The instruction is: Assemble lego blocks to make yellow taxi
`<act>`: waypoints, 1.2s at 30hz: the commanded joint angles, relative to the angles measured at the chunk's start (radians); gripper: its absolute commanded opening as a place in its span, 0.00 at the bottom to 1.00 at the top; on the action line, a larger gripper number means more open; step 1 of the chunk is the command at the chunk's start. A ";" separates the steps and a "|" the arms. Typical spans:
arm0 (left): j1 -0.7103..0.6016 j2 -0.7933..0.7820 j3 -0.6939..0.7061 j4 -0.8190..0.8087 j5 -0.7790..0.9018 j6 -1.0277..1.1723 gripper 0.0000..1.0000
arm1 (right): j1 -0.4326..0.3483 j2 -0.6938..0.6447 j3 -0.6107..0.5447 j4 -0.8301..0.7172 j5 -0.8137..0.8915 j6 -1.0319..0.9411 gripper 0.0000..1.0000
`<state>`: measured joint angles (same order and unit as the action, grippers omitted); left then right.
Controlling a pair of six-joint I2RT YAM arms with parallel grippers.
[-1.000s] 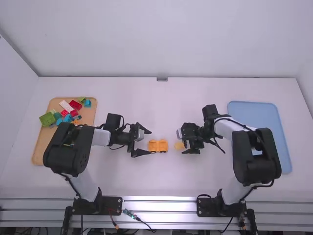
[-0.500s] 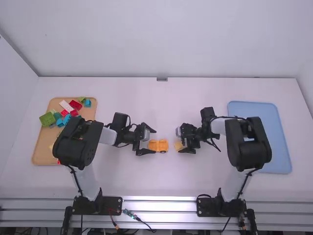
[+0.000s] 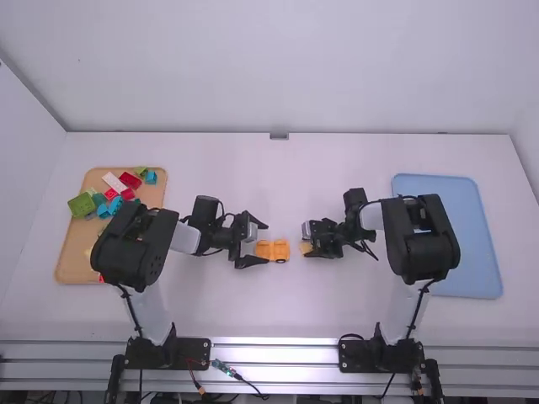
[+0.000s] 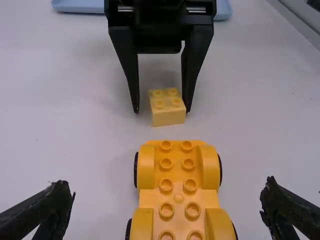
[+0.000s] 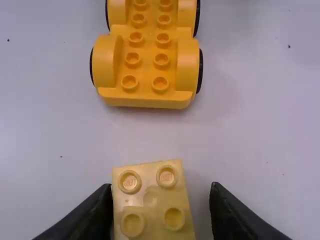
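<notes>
The orange-yellow wheeled car base [image 3: 273, 251] stands mid-table in the high view. At its left end is my left gripper [image 3: 263, 242]; in the left wrist view the open left gripper [image 4: 169, 190] has its fingers apart on either side of the base [image 4: 179, 197]. My right gripper [image 3: 306, 241] is low beside the base's right end. A pale yellow square brick [image 5: 151, 200], studs up, lies between the fingers of the right gripper [image 5: 161, 189]. One finger is close against it, while a gap separates it from the other.
At the left, a tan tray [image 3: 71, 252] holds several loose green, red, pink and blue bricks. A blue tray [image 3: 472, 252] lies at the right, partly under the right arm.
My left gripper has shifted right to the base's end. The right gripper has moved a little left, and its fingers have drawn closer together around the pale yellow brick.
</notes>
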<state>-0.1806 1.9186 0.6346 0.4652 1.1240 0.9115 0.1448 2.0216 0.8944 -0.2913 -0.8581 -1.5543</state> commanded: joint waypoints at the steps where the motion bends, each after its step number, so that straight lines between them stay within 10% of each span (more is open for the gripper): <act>1: -0.001 0.010 -0.011 -0.001 0.011 -0.006 0.99 | 0.000 0.020 -0.004 -0.010 -0.009 -0.005 0.48; 7: -0.007 0.010 -0.011 -0.008 -0.008 -0.006 0.99 | -0.002 0.019 -0.003 -0.025 -0.010 -0.005 0.65; 36: -0.010 0.010 -0.011 -0.021 -0.015 -0.006 0.99 | -0.013 0.019 0.042 -0.106 -0.032 -0.021 0.33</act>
<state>-0.1806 1.9186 0.6346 0.4496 1.0950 0.9081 0.1345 2.0216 0.9245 -0.3935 -0.8768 -1.5742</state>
